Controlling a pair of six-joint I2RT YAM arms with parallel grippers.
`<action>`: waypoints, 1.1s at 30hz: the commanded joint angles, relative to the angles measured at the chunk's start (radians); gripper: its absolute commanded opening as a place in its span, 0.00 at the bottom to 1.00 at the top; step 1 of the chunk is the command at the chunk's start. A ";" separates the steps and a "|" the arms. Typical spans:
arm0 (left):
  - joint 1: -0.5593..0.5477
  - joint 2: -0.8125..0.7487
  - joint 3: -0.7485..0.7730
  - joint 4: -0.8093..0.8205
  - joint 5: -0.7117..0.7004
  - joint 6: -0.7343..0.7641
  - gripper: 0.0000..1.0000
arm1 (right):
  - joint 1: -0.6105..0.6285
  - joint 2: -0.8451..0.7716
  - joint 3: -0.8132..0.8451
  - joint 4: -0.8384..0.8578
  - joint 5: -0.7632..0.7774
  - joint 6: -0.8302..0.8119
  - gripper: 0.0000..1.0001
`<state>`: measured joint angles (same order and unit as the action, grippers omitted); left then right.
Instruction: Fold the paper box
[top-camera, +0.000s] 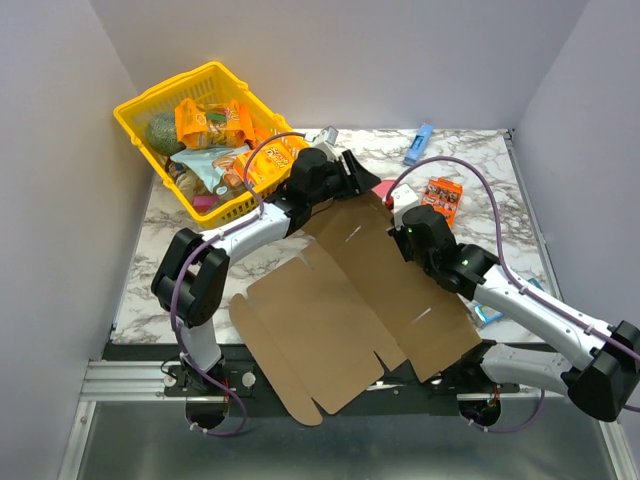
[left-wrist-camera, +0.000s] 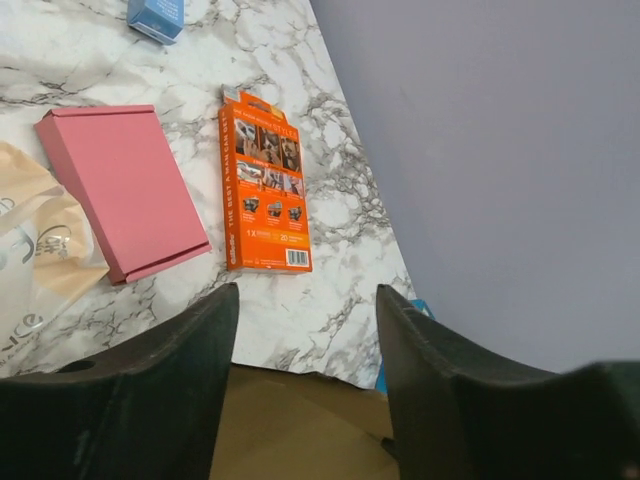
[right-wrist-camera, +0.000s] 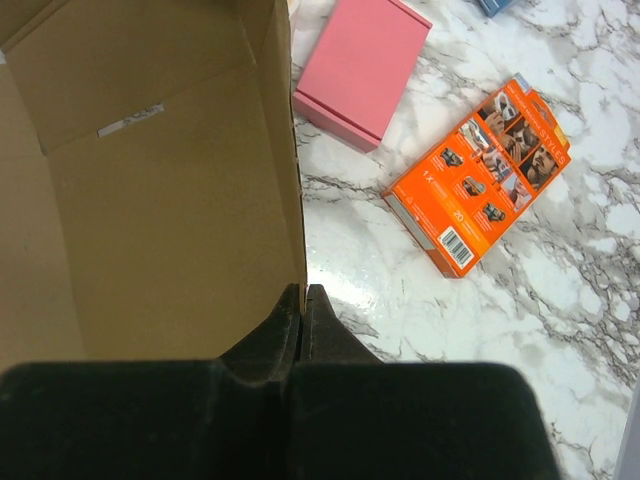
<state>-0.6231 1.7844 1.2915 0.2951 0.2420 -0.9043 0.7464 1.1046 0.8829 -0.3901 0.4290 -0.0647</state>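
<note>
The paper box (top-camera: 340, 300) is a large flat brown cardboard sheet with flaps and slits. It lies across the near middle of the table and hangs over the front edge. My right gripper (top-camera: 405, 232) is shut on the edge of the sheet's right panel (right-wrist-camera: 170, 210), with the fingers (right-wrist-camera: 318, 325) pinched on it. My left gripper (top-camera: 355, 178) is open over the sheet's far edge (left-wrist-camera: 300, 420); cardboard shows between its fingers (left-wrist-camera: 180, 380) without being clamped.
A yellow basket (top-camera: 200, 130) of snacks stands at the back left. An orange printed box (top-camera: 441, 197) lies near the right gripper and shows in the right wrist view (right-wrist-camera: 480, 170). Beside it lies a pink flat box (right-wrist-camera: 362, 65). A blue item (top-camera: 418, 143) lies at the back.
</note>
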 joint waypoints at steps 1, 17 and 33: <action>-0.007 -0.020 0.011 -0.042 -0.018 0.015 0.61 | 0.001 -0.008 -0.013 0.034 0.027 0.012 0.01; -0.044 -0.154 -0.170 0.041 0.000 -0.011 0.54 | 0.001 0.063 0.025 0.017 0.149 0.062 0.01; -0.078 -0.085 -0.248 0.161 0.069 -0.008 0.53 | 0.001 0.133 0.018 0.077 0.113 0.020 0.01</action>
<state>-0.6807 1.6638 1.0611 0.4049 0.2687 -0.9195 0.7460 1.1988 0.8871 -0.3752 0.5373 -0.0536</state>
